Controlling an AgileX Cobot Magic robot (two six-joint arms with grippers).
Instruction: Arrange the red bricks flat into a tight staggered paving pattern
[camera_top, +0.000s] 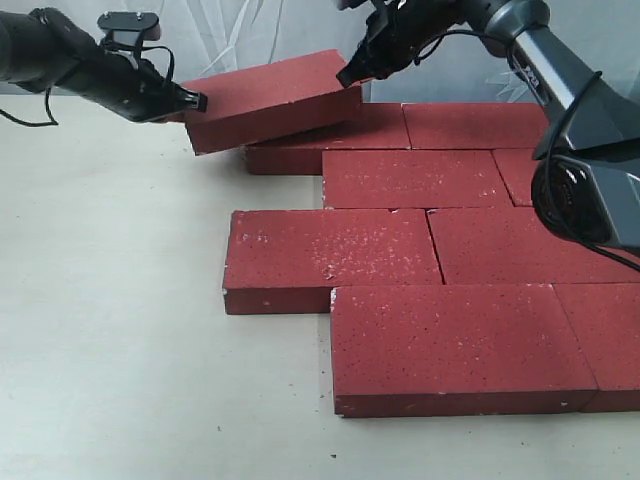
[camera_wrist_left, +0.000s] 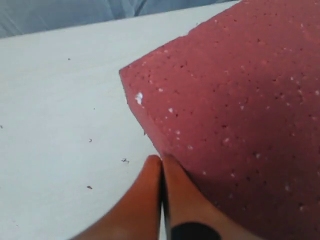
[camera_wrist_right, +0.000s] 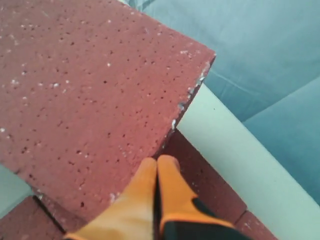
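Note:
Several red bricks lie flat in staggered rows on the table, among them a front brick and a middle-left brick. One more red brick is held up tilted between my grippers, over a back-row brick. My left gripper is shut, with its tips against the tilted brick's left end; the shut left gripper helps hold the brick up. My right gripper is shut too, touching that brick's right end. In the right wrist view the right gripper sits at the edge of the tilted brick, above a flat brick.
The pale table stretches bare to the left and front of the bricks. A grey-blue curtain hangs behind the table. The right arm's elbow hangs over the right-hand bricks.

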